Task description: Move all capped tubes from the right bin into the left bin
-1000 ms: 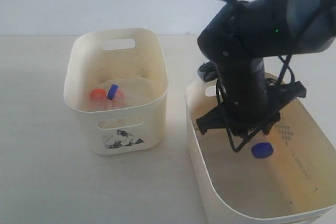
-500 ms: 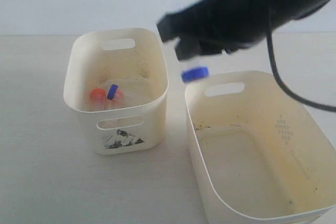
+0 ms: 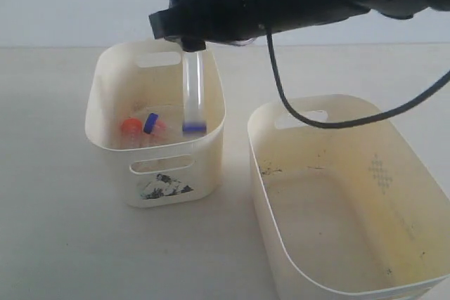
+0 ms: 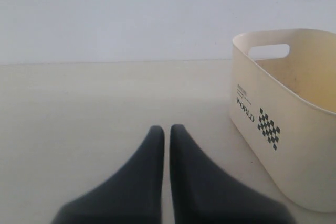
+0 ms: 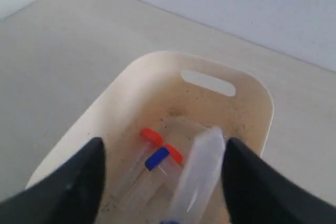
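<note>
My right gripper [image 3: 188, 38] hovers over the left bin [image 3: 211, 149], the one with the torn black label. Its jaws [image 5: 164, 149] stand wide open. A clear tube with a blue cap [image 3: 194, 96] hangs upright just below them, cap down, blurred [image 5: 197, 182] beside one finger and not clasped. On the bin's floor lie two orange-capped tubes [image 3: 130, 126] [image 5: 151, 136] and one blue-capped tube [image 3: 150, 123] [image 5: 157, 158]. The right bin [image 3: 266, 194] shows no tubes inside. My left gripper [image 4: 166, 129] is shut with nothing in it, low over the table.
The right arm's black cable [image 3: 330, 123] droops over the right bin's far rim. In the left wrist view a cream bin [image 4: 273, 124] printed with WORLD and a checker mark stands close by; which bin it is I cannot tell.
The right arm lifted the blue-capped tube out of the right bin, carried it leftward over the left bin, and its jaws have opened; the tube now drops cap down.
</note>
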